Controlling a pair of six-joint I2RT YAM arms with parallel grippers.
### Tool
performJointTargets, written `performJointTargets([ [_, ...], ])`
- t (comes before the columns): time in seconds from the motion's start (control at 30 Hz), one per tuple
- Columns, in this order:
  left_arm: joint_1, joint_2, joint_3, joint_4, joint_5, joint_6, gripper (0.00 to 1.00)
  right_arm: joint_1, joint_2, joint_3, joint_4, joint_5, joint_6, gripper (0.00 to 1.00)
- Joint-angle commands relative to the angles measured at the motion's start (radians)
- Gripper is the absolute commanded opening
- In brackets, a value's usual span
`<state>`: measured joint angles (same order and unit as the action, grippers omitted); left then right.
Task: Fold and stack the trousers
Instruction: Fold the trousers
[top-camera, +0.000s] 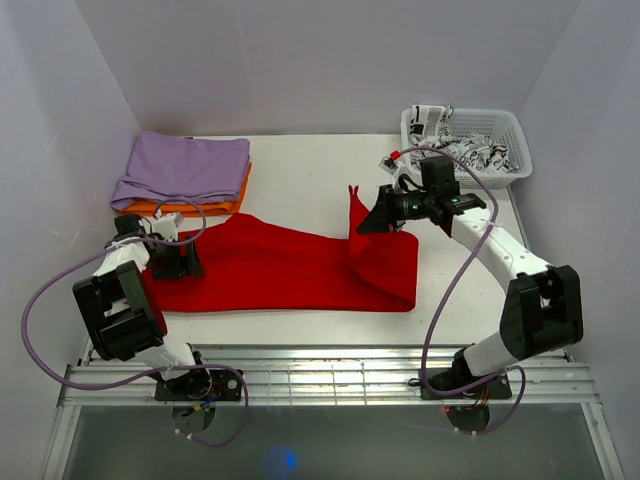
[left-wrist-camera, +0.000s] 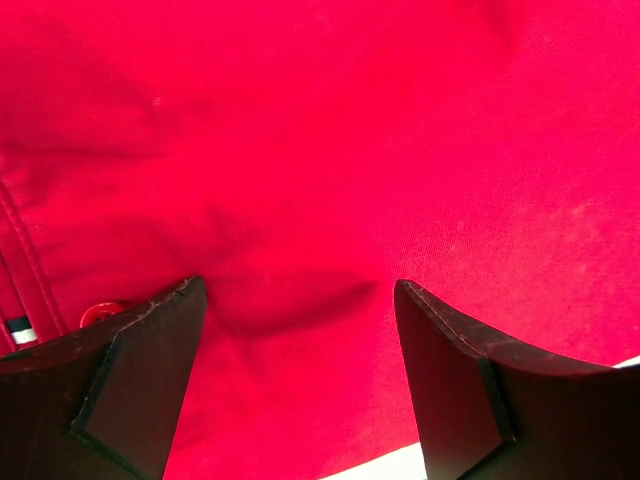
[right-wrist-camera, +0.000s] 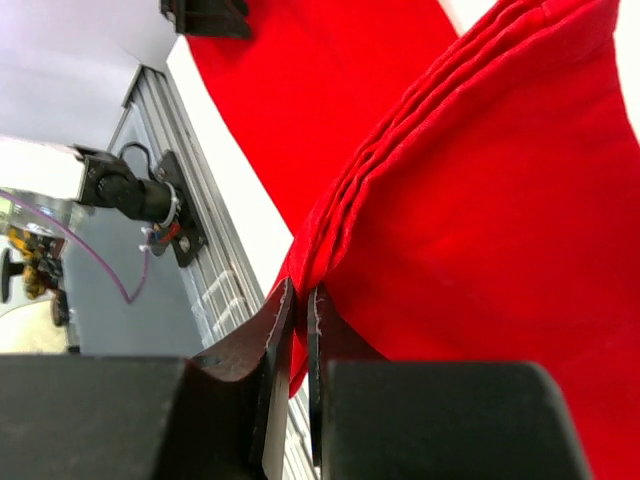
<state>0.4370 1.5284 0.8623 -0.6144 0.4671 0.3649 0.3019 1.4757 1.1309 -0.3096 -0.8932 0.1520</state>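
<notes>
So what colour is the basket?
The basket is white; the top view shows it best.

The trousers (top-camera: 290, 270) lie along the near edge of the table (top-camera: 300, 170), running from its left side past the middle. The left gripper (top-camera: 178, 262) sits over their left end, and the right gripper (top-camera: 372, 222) is at a raised fold near their right end. In the far-left corner an upper folded cloth (top-camera: 180, 168) lies on a lower folded cloth (top-camera: 190, 207). In the far-right corner a basket (top-camera: 519, 148) has a crumpled cloth (top-camera: 470, 150) in it.
</notes>
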Motion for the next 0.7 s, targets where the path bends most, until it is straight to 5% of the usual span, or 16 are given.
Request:
performJointTargets([
  [0.0,0.003,-0.007,-0.029,-0.002,-0.01,-0.004,0.86,0.072,0.029,0.018,0.251,0.005,0.171,0.08],
  [0.37,0.005,0.018,-0.019,-0.028,-0.024,0.008,0.87,0.331,0.202,0.029,0.477,0.086,0.31,0.08],
  [0.67,0.005,0.001,-0.046,-0.027,-0.025,0.037,0.87,0.394,0.331,0.027,0.602,0.163,0.366,0.08],
])
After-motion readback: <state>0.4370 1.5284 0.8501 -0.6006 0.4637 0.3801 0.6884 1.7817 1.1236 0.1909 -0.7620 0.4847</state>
